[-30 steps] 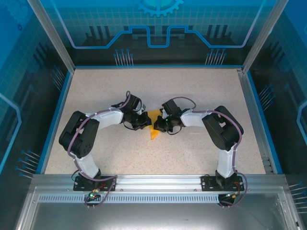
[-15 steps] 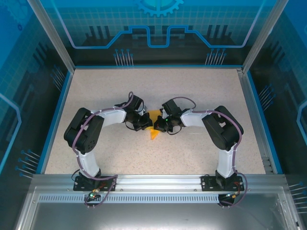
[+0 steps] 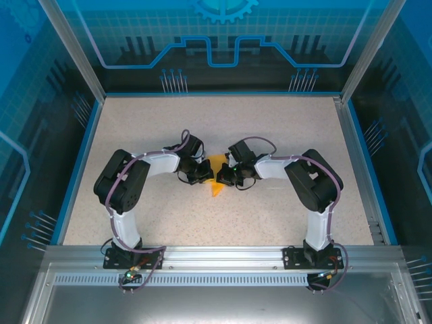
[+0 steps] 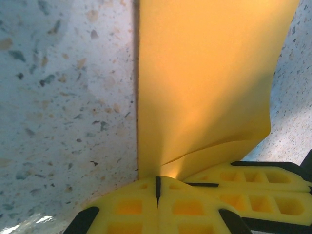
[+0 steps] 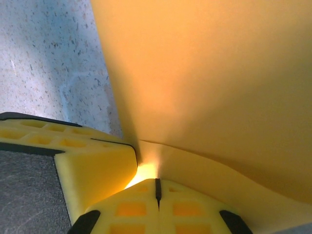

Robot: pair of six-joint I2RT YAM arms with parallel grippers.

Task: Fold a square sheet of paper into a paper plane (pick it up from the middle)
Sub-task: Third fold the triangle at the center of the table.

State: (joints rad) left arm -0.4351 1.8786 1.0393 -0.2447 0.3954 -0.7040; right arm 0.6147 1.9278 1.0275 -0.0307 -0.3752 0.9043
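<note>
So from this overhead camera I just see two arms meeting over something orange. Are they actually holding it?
Observer: Yes. In the left wrist view the left gripper is shut, with the paper pinched between its yellow fingers.
Visitor: And the other one?
Observer: The right gripper is shut on the same paper, seen in its own wrist view.
Visitor: Is the paper flat?
Observer: No, it curves into a fold just ahead of the fingers.

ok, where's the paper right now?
In the top view, the paper is near the middle of the table, pinched between the left tool and the right tool, both shut on it.
</note>
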